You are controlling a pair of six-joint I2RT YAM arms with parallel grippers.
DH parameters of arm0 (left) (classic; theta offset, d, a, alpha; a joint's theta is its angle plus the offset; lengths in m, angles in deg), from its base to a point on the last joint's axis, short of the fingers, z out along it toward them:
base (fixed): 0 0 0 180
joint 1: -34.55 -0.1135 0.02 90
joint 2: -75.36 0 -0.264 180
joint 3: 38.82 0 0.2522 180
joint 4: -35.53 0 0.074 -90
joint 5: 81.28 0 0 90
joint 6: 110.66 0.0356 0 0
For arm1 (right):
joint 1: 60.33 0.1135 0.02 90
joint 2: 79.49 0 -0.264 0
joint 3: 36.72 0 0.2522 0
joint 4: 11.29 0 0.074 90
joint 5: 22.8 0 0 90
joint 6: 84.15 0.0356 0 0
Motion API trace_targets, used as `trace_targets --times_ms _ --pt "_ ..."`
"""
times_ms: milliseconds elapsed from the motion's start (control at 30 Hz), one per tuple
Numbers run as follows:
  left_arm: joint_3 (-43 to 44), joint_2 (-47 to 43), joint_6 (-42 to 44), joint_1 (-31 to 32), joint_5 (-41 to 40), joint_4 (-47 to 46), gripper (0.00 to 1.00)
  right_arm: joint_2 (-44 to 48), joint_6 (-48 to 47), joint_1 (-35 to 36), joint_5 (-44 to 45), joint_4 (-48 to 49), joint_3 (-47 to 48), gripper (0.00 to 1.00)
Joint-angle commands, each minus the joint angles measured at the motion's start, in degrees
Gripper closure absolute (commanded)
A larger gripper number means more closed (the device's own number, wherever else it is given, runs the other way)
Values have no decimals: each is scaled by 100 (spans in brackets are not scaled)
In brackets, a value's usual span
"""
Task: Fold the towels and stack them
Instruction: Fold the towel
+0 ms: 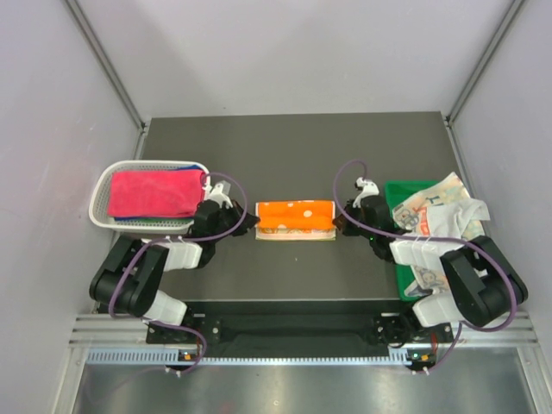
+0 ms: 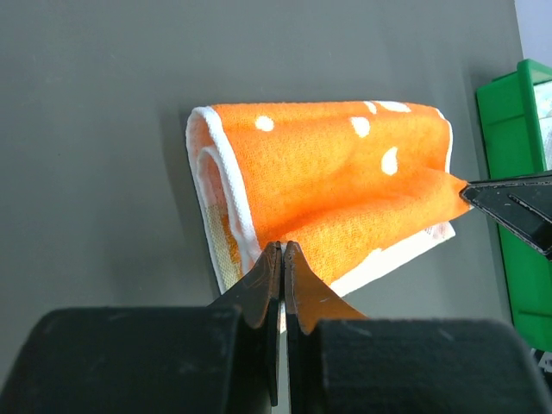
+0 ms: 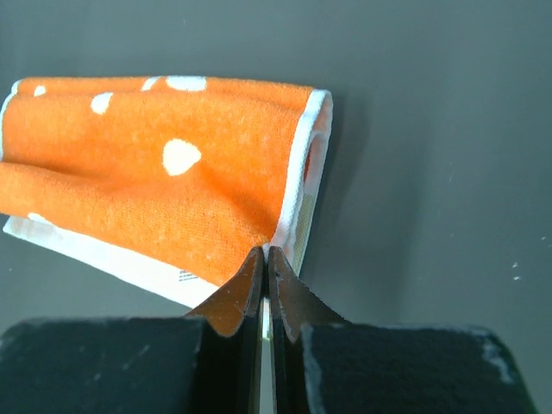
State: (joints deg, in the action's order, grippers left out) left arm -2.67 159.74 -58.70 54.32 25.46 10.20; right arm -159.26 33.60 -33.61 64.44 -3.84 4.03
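We find the left tool (image 1: 253, 222) with its jaws pressed narrow, pinching a near corner of the orange towel (image 1: 295, 219). The left wrist view shows only a thin fold of cloth between the fingertips. The right tool (image 1: 336, 224) is likewise drawn narrow and grips the opposite near corner of the same cloth. The orange towel, white-dotted and white-edged, spans the gap between the two tools. It lies folded on the dark desk (image 1: 293, 147), with its far fold resting flat beyond both sets of fingertips. The gripped top layer rises slightly towards each tool. Beneath it, a paler underside edge shows just ahead of the fingertips.

Behind the left tool and to its outer side stands a white mesh basket (image 1: 102, 194). A pink-red towel (image 1: 153, 192) lies folded on top in it. A blue towel (image 1: 191, 170) shows only as an edge under the pink-red one.

Behind the right tool and to its outer side sits a green tray (image 1: 405, 188). A printed towel (image 1: 435, 207), white with letter print, lies crumpled over the tray and spills across its outer rim. The right arm covers part of this tray. We cannot tell how many cloths lie there.
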Motion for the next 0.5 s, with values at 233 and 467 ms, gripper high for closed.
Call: trace_targets --times_ms 233,467 --pt "-138 -167 -28 45 199 7 82 163 170 184 -40 349 -114 86" --pt "98 -720 130 53 15 1121 73 576 143 193 162 -152 -70 75"
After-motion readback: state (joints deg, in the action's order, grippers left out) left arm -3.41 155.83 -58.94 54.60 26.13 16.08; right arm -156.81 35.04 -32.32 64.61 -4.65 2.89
